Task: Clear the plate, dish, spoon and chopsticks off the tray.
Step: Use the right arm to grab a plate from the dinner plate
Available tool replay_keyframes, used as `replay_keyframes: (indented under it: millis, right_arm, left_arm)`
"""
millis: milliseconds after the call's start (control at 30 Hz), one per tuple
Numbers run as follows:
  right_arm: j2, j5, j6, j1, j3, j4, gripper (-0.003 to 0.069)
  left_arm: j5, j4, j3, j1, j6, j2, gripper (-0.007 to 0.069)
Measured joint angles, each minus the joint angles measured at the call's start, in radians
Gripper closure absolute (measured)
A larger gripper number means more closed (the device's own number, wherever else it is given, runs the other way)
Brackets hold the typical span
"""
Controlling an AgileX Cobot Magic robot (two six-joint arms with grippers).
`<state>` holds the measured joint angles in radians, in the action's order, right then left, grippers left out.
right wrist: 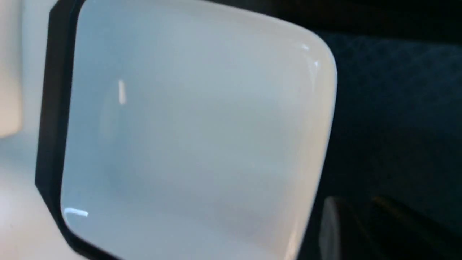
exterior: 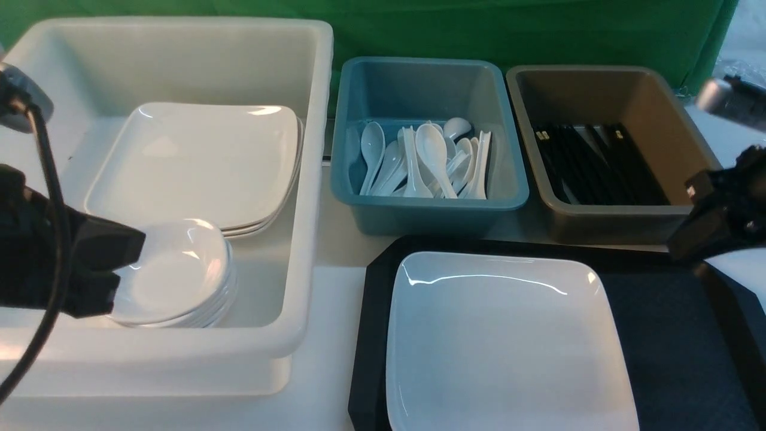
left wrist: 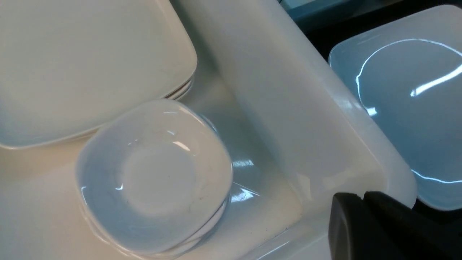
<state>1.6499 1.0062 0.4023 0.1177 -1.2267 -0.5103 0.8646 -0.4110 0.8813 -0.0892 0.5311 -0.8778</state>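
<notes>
The large white plate (exterior: 508,341) (left wrist: 408,101) (right wrist: 187,137) lies on the left half of the black tray (exterior: 664,335) (right wrist: 397,108). Nothing else shows on the tray; its right half is bare. My left gripper (exterior: 128,263) (left wrist: 362,196) is shut and empty, just above a stack of small white dishes (exterior: 179,275) (left wrist: 155,173) in the white tub. At the tray's far right corner hangs my right gripper (exterior: 679,246) (right wrist: 353,216). It is dark and blurred, so its jaws are unreadable. White spoons (exterior: 428,158) lie in the blue tub and black chopsticks (exterior: 598,161) in the brown tub.
The big white tub (exterior: 311,179) on the left also holds stacked square plates (exterior: 197,161). The blue tub (exterior: 419,209) and brown tub (exterior: 604,212) stand side by side just behind the tray. A green cloth hangs along the back.
</notes>
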Motion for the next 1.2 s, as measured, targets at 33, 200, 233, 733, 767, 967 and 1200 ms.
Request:
replay_keyframes:
  millis: [33, 200, 233, 733, 767, 967, 1200]
  right_arm:
    - [0.019, -0.041, 0.018, 0.005, 0.033, -0.021, 0.0420]
    - [0.136, -0.183, 0.070, -0.024, 0.078, -0.065, 0.0206]
    - [0.141, -0.197, 0.070, -0.026, 0.078, -0.066, 0.0200]
    - [0.280, -0.490, 0.121, -0.221, 0.074, -0.095, 0.0217]
    - [0.280, -0.498, 0.130, -0.227, 0.074, -0.089, 0.0273]
    - [0.286, -0.485, 0.163, -0.248, 0.074, -0.119, 0.0389]
    - [0.193, -0.424, 0.167, -0.249, 0.080, -0.095, 0.0459]
  left_arm:
    - [-0.001, 0.000, 0.000, 0.000, 0.000, 0.000, 0.0610]
    - [-0.003, 0.000, 0.000, 0.000, -0.002, -0.015, 0.0610]
    - [-0.003, 0.000, 0.000, 0.000, -0.002, -0.017, 0.0610]
    - [0.009, 0.000, 0.000, 0.000, -0.006, -0.025, 0.0610]
    - [0.012, 0.000, 0.000, 0.000, -0.006, -0.025, 0.0610]
    - [0.026, 0.000, 0.000, 0.000, -0.006, -0.025, 0.0610]
    - [0.027, -0.004, 0.000, 0.000, -0.006, -0.025, 0.0610]
